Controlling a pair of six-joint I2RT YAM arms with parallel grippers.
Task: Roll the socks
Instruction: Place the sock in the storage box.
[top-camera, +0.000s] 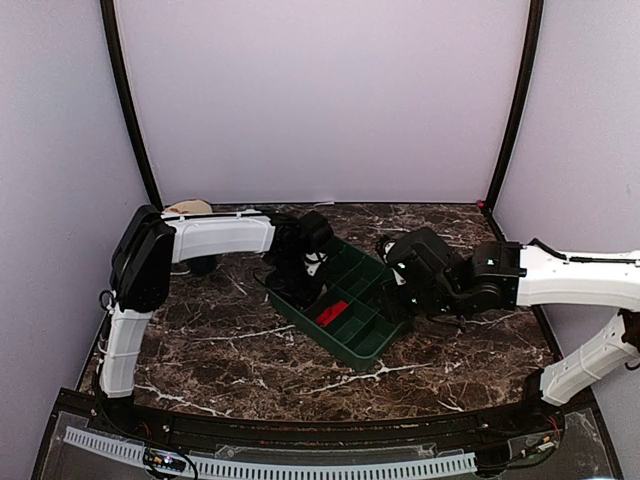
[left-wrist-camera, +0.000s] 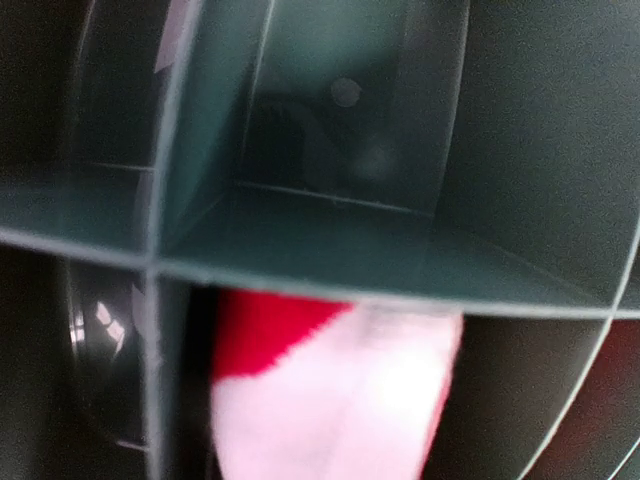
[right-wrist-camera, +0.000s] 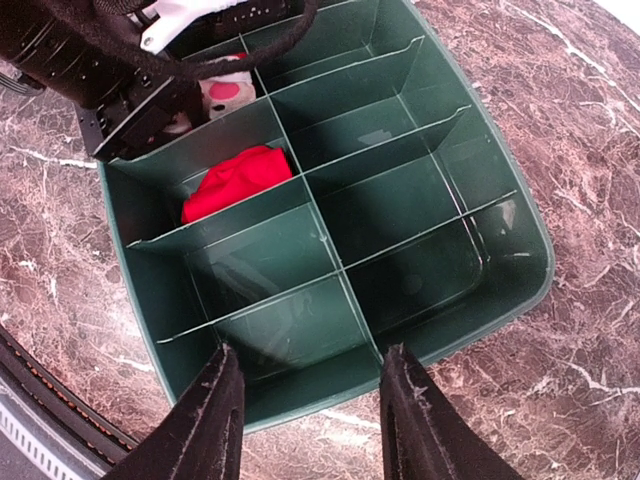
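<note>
Right tool (right-wrist-camera: 308, 352) part open, left tool (right-wrist-camera: 185, 105) unclear, green tray (right-wrist-camera: 420, 280), red sock (right-wrist-camera: 240, 180), cuffed sock (right-wrist-camera: 222, 92) in adjoining compartments

The plain red sock (right-wrist-camera: 240, 182) lay rolled into a small bundle in one compartment of the green divided tray (right-wrist-camera: 520, 250), while the red sock with the white-and-pink cuff (right-wrist-camera: 220, 95) sat bunched in the adjoining compartment, partly hidden.

Hidden and blurred areas, tray (right-wrist-camera: 300, 395)
The left gripper (right-wrist-camera: 165, 110) covers most of the cuffed sock (right-wrist-camera: 222, 92) in one tray compartment; its jaw setting is unreadable. The left wrist view is blurred; its bottom edge crops that sock.
</note>
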